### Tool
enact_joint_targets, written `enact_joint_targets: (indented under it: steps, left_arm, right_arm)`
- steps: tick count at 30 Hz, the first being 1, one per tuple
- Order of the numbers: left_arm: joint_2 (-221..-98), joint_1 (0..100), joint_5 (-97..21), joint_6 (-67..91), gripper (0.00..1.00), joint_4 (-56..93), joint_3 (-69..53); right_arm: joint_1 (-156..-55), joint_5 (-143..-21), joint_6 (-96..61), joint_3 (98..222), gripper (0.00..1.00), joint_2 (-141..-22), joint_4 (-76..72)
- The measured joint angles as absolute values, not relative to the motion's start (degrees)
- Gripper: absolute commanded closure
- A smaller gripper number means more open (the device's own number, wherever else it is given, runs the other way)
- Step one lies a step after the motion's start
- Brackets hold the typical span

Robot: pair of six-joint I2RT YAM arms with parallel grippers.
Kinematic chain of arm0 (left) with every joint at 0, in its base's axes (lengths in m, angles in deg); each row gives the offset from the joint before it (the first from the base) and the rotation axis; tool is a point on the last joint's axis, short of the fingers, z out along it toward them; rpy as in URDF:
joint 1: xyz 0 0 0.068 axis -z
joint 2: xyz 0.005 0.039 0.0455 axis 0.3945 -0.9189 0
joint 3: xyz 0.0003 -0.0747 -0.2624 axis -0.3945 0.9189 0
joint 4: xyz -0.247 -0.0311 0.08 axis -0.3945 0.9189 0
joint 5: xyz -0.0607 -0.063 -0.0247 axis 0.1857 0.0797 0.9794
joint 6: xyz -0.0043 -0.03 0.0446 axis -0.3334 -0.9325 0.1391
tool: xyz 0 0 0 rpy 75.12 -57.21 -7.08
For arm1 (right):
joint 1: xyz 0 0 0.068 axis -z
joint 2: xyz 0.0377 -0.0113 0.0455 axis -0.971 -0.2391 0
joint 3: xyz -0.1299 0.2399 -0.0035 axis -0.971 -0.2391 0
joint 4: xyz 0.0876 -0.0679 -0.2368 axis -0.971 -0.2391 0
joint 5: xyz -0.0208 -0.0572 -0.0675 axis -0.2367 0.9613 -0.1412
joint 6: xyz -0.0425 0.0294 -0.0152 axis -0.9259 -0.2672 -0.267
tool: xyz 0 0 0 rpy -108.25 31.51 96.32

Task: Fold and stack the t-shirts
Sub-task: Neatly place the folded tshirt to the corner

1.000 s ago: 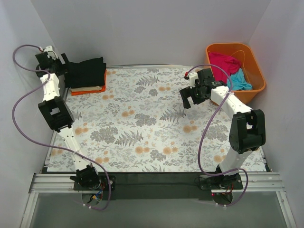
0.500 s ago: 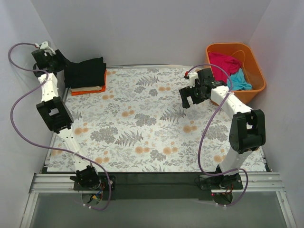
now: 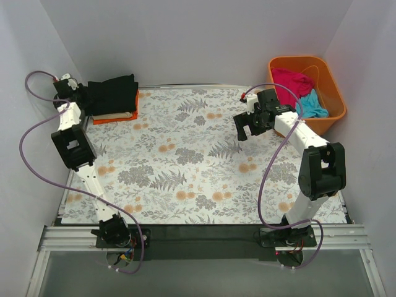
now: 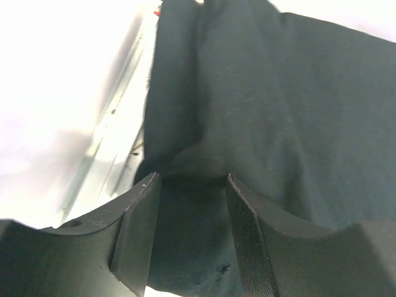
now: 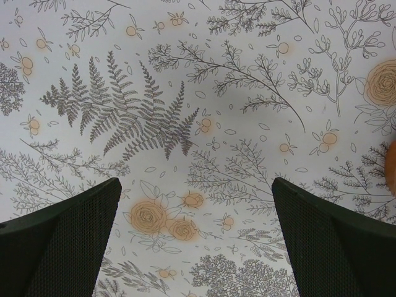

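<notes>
Left hand (image 4: pixel 189 179) at far-left corner, fingers part-open astride a bunched edge of black t-shirt (image 3: pixel 112 94), not clamped; black lies folded atop tan t-shirt (image 3: pixel 114 115) and orange t-shirt (image 3: pixel 102 120); right hand (image 3: pixel 244 127) spread wide, empty, above floral sheet (image 3: pixel 185 161) on the worktop; magenta-pink t-shirt (image 3: pixel 291 81) and turquoise t-shirt (image 3: pixel 312 106) in orange tub (image 3: pixel 339 99), far right.

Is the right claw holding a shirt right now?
No, the right claw hangs open over the bare floral sheet with nothing gripped in it.
</notes>
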State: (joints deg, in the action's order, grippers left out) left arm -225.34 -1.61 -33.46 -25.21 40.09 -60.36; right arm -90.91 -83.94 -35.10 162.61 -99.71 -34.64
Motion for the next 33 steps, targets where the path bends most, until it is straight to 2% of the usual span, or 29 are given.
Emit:
enact_joint_targets:
  steps: [1, 2, 3, 9, 15, 22, 27, 33]
  left_arm:
    - [-225.34, -1.61, -34.27, -25.03, 0.54, 40.22, -60.36]
    - [-225.34, -1.61, -35.06, -24.92, 0.42, 40.29, -60.36]
    - [-225.34, -1.59, -35.67, -24.53, 0.34, 40.31, -60.36]
    - [-225.32, -0.97, -37.37, -24.64, 0.02, 44.61, -63.35]
    - [-218.28, 0.45, -35.89, -21.10, 0.02, 52.05, -66.70]
    - [-194.35, 6.13, -31.17, -17.32, 0.02, 58.97, -55.11]
    - [-179.90, 9.93, -23.12, -16.46, 0.02, 59.32, -35.57]
    - [-170.96, 11.22, -20.83, -13.80, 0.02, 59.43, -8.82]
  right_arm:
    - [-90.91, -83.92, -35.10, 162.61, 0.02, -99.71, -34.64]
    - [-90.91, -83.92, -35.10, 162.61, 0.02, -99.71, -34.64]
    - [-90.91, -83.92, -35.10, 162.61, 0.02, -99.71, -34.64]
    - [-90.91, -83.35, -35.30, 162.61, 0.02, -99.43, -34.68]
    - [-90.91, -81.10, -36.54, 162.59, 0.02, -94.86, -34.73]
    - [-90.73, -78.95, -36.91, 162.52, 0.02, -87.45, -34.68]
    - [-90.54, -79.44, -36.58, 159.20, 0.01, -83.47, -34.18]
    - [-90.54, -81.42, -35.16, 148.75, 0.02, -78.27, -34.38]
